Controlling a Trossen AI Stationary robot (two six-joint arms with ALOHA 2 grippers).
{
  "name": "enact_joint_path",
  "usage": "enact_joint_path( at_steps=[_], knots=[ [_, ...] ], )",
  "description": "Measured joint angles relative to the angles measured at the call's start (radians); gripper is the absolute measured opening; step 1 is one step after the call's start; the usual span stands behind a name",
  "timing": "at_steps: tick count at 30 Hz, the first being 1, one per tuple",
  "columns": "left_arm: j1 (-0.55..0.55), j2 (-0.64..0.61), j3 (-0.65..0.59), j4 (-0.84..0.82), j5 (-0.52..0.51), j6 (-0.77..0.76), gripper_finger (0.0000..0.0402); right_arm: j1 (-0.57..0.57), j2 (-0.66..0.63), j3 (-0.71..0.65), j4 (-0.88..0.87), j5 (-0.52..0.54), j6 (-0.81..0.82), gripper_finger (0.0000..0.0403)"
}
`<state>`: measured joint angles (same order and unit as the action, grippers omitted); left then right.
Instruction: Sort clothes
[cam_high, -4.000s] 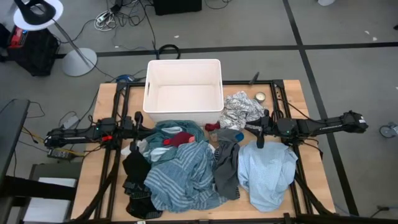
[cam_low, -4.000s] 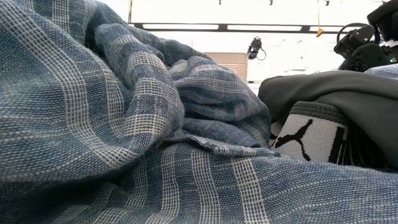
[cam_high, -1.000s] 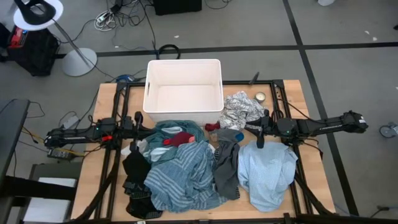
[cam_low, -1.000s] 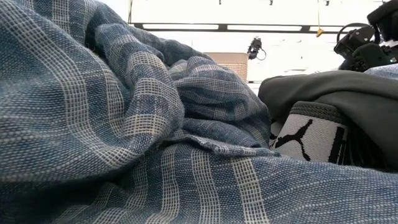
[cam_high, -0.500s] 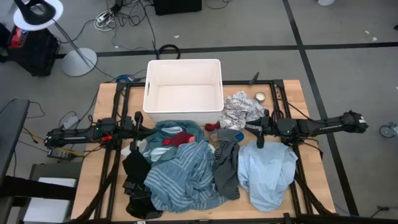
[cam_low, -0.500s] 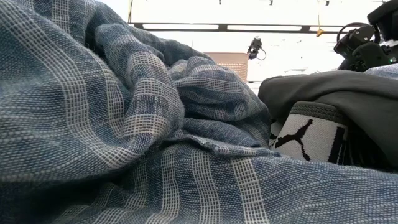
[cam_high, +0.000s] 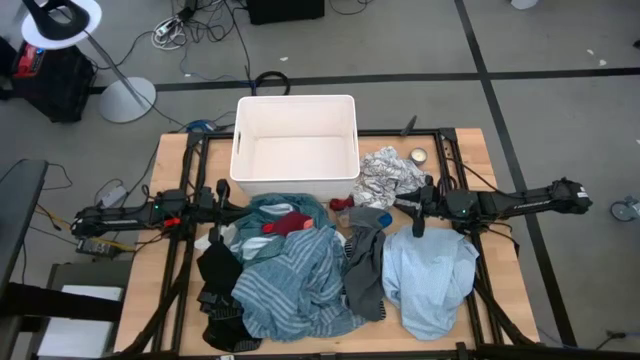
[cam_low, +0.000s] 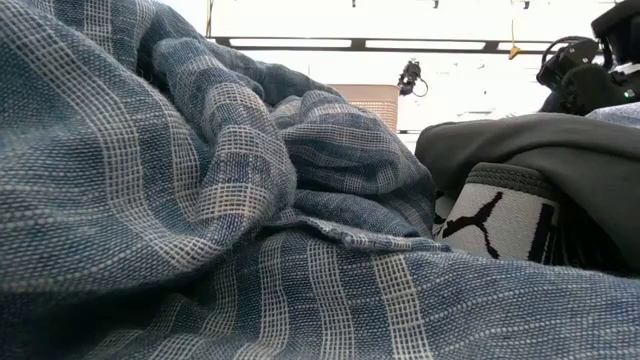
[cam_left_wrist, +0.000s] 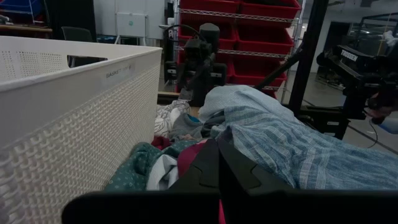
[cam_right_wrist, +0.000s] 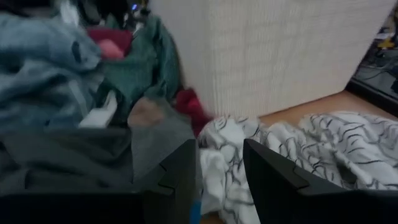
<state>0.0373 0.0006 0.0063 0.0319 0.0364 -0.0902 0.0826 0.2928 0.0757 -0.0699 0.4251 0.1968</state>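
your clothes (cam_high: 300, 270) lie heaped on the near half of the worktop (cam_high: 480, 160), just in front of the white tub (cam_high: 296, 148). the blue-striped garment (cam_high: 290, 285) sits in the middle of the heap, with the black garment (cam_high: 217, 268) at its left edge, the grey garment (cam_high: 364, 262) on its right and the light blue garment (cam_high: 430, 272) spread beyond that. the teal garment (cam_high: 268, 208) and the red garment (cam_high: 290, 222) lie against the tub's near wall. the white-grey patterned garment (cam_high: 387, 175) rests beside the tub's right corner.

your left hand (cam_high: 222, 200) hangs at the heap's left end, fingers pressed together with nothing between them. your right hand (cam_high: 424, 196) hangs between the patterned and light blue garments, its fingers (cam_right_wrist: 177, 177) parted a little and empty.
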Motion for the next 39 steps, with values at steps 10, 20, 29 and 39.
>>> enact_joint_path(
  at_steps=[10,20,29,39],
  knots=[
    [0.000,0.000,0.000,0.000,0.000,0.000,0.0000,0.000,0.095,0.172,-0.115,0.040,-0.035,0.0134],
    [0.000,0.000,0.000,0.000,0.000,0.000,0.0000,-0.001,0.447,0.497,-0.461,0.023,0.048,0.0142],
    [0.000,0.000,0.000,0.000,0.000,0.000,0.0000,-0.038,0.727,0.618,-0.584,-0.109,0.014,0.0156],
    [0.000,0.000,0.000,0.000,0.000,0.000,0.0000,-0.122,0.898,0.618,-0.494,-0.244,-0.056,0.0153]
  ],
)
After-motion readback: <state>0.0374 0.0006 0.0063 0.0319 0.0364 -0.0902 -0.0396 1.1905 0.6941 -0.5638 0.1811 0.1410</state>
